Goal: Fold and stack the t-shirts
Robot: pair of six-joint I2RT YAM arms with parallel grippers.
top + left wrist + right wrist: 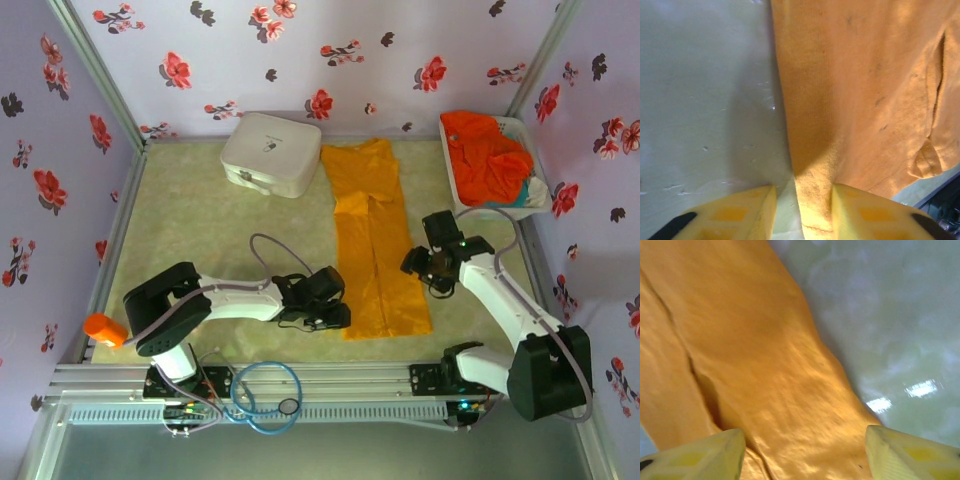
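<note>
At mid-table, finds the golden t-shirt (372, 240) folded into a strip, long axis 12 to 6 o'clock. Straddles its 7 o'clock corner with the left gripper (803, 200), jaws narrowly apart, hem between, not yet pinched. Hovers the right gripper (432, 268) at the 4 o'clock edge, jaws wide, holding nothing. Reaches both forearms low and inward. Leaves the red-orange t-shirt (490, 155) in the basket (451, 175) at 1 o'clock.

No text, number or brand can be read. The white rounded-square hard case (271, 152) at the far side of the pale green table (190, 230) carries a small dark mark on its lid, too small to make out. The golden yellow-orange cloth t-shirt (372, 240) is plain.
</note>
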